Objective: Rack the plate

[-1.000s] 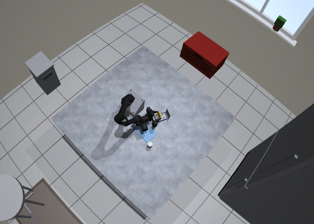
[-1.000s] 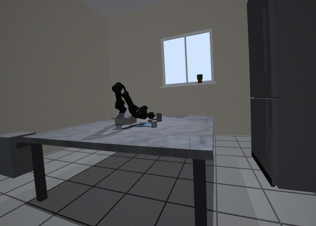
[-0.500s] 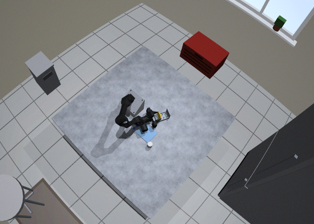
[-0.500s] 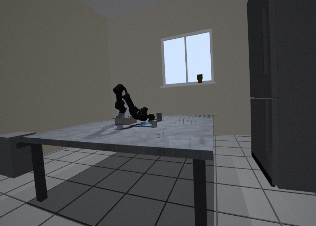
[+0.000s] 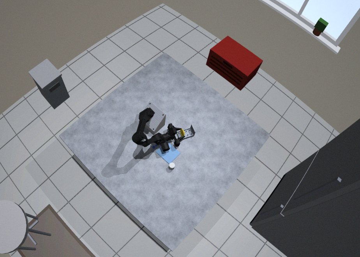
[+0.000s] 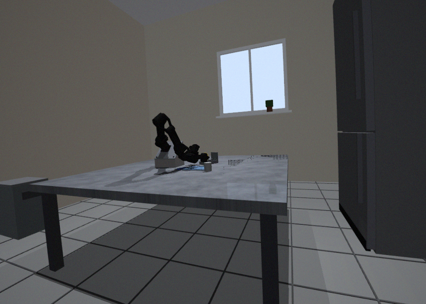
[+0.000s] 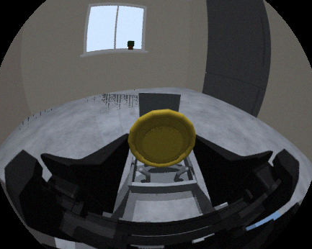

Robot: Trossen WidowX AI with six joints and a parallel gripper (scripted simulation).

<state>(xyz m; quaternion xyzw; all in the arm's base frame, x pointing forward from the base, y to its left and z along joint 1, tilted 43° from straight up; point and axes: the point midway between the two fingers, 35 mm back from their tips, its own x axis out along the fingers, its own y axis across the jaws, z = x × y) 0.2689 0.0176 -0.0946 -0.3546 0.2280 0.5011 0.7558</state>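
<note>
"What's between your fingers?"

"My black parallel-jaw gripper (image 5: 182, 134) (image 6: 206, 157) (image 7: 161, 138) is closed on the round yellow plate (image 5: 182, 132) (image 7: 162, 139), one finger at each side of its rim."

"And where is it?"

"Upright, at the grey metal dish rack (image 5: 192, 130) (image 6: 214, 157) (image 7: 159, 104), well in from the edges and corners of the mottled grey tabletop (image 5: 209, 161) (image 6: 240, 184) (image 7: 80, 126). I can't tell whether it sits in a slot."

"Nearby?"

"A flat light-blue square (image 5: 169, 154) (image 6: 194, 168), with a white cylinder (image 5: 172, 165) (image 6: 207, 166) just beside its corner."

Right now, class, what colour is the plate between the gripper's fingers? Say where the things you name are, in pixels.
The plate (image 5: 182, 132) (image 7: 162, 138) is yellow; the wrist view shows it best.
</note>
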